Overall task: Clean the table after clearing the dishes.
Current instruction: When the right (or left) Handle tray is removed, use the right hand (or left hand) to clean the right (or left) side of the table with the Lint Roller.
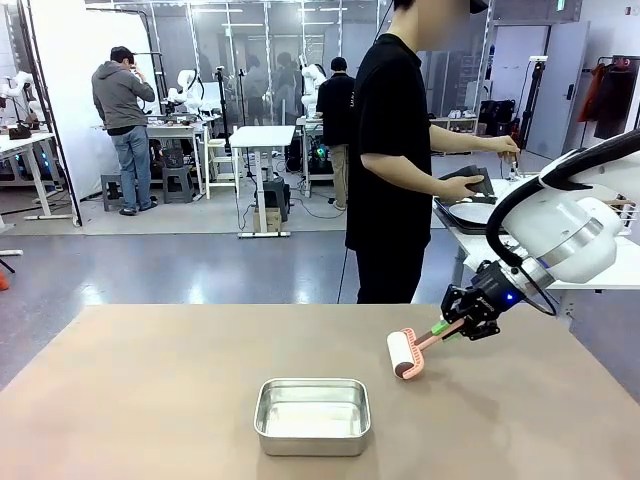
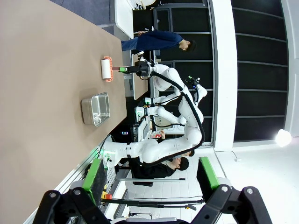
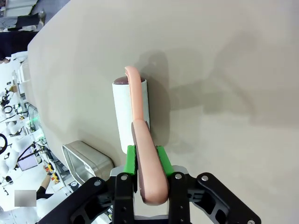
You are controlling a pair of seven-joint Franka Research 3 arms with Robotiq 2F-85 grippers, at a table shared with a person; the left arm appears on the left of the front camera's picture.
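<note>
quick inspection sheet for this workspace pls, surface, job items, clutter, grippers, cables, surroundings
Surface: table, tan-brown top, no spills or crumbs seen.
Job's things: lint roller, pink handle and white roll, low over the table's right part; contact cannot be told. Dark tray off the table, held by the person; what is on it is unclear.
Clutter: steel pan near the front edge, looks empty.
Grippers: right gripper shut on the lint roller's handle; left gripper open, empty, raised above the table.
Cables: black cable looping along the right arm, off the tabletop.
Surroundings: person stands at the white side table; other people farther back.
</note>
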